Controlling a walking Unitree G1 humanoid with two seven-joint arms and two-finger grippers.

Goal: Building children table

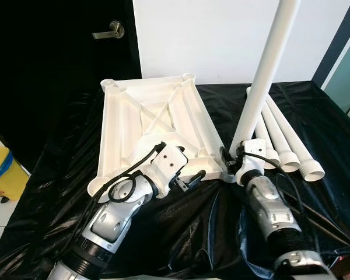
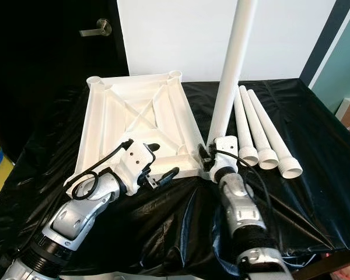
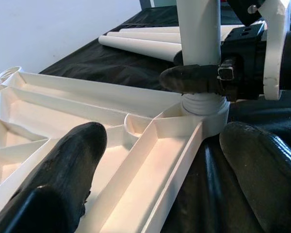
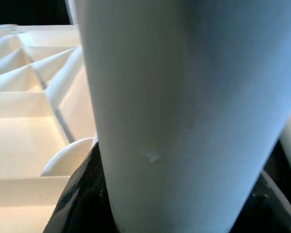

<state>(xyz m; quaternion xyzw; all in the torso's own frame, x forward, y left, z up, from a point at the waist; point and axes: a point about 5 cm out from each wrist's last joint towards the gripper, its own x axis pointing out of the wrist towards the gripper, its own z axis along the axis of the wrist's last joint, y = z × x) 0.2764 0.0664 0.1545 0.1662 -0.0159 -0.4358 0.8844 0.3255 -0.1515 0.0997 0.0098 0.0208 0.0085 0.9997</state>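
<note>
Black-draped bench: upright leg within right gripper.

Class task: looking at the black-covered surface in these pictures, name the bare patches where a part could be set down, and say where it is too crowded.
Free: the black cover right of the three loose legs, and the cover left of the upturned tabletop. Crowded: the near right corner, where the right hand grips the upright leg and the open left hand hovers above the tabletop.
</note>
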